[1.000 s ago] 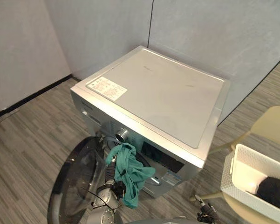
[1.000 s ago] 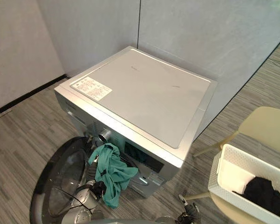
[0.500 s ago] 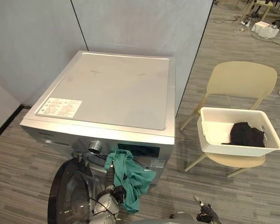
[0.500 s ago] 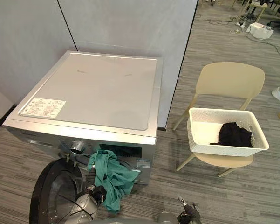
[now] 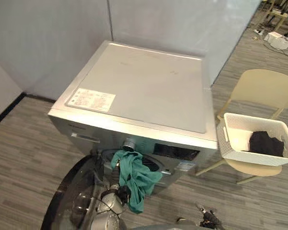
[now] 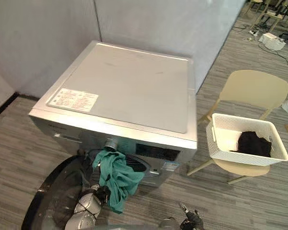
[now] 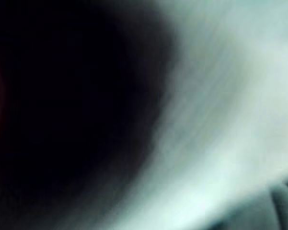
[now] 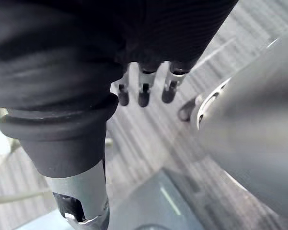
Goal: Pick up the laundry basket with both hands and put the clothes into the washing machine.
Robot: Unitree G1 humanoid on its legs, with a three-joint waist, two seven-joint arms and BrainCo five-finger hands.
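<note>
The washing machine [image 6: 129, 91] stands left, a garment [image 6: 116, 177] held by my left gripper in front of its near opening. To its right, the basket [image 6: 244, 157] sits on a chair [image 6: 251, 86], clothing [image 6: 253, 143] inside.

This looks like a lab or office test space rather than a home. A washer [image 5: 144, 81] stands free on grey plank floor [image 5: 19, 139], backed by plain grey partition panels [image 5: 62, 38]. A plastic chair [image 5: 261, 88] sits beside it, and a white box [image 6: 270, 40] lies on the open floor beyond.
</note>
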